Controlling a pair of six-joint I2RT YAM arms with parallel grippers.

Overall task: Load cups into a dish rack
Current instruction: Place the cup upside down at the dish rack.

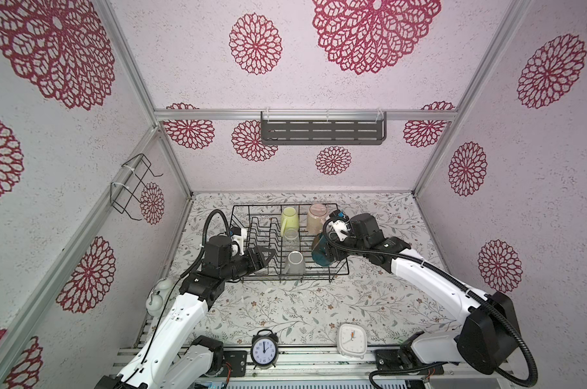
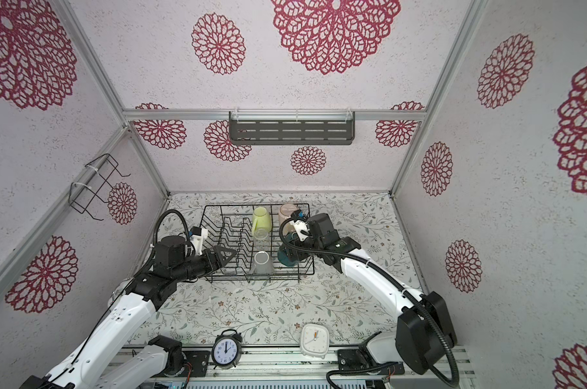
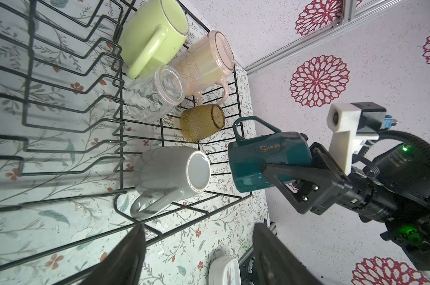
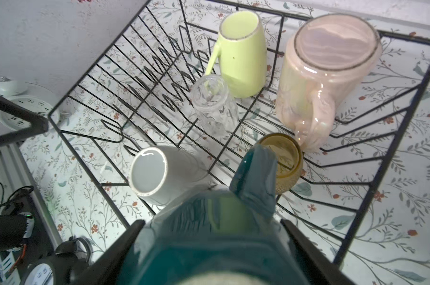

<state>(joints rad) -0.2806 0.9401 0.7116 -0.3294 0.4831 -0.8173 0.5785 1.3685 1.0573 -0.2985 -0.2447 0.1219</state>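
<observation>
Cups occupied the right half of the dish rack (image 1: 258, 232), a black wire basket at the centre of the frame in both top views, with zigzag dividers taking up its left half. Nearest, at the rack's lower right corner, the right gripper (image 4: 211, 222) held the dark teal mug (image 3: 263, 162), fingers spread wide and pressed to either side of its glossy body. The mug hung mouth down and a little tilted, its long axis near upright, its handle turned toward the far side and gold lettering on its wall. Whether it touched the wires could not be told. Just left of it the grey mug (image 1: 295, 262) stood inverted on the wires, pale base up, handle by the near rim. Over the rack's lower left part the left gripper (image 3: 199, 229) hovered with fingers well apart, holding nothing. Farther back stood the clear glass (image 1: 290, 234) and, beside the teal mug's handle, the amber tumbler (image 3: 201, 122), both bases up. Farthest, along the upper rim, the yellow-green mug (image 1: 289, 217) and the pink mug (image 1: 317, 217) stood side by side, upside down too, axes upright.
</observation>
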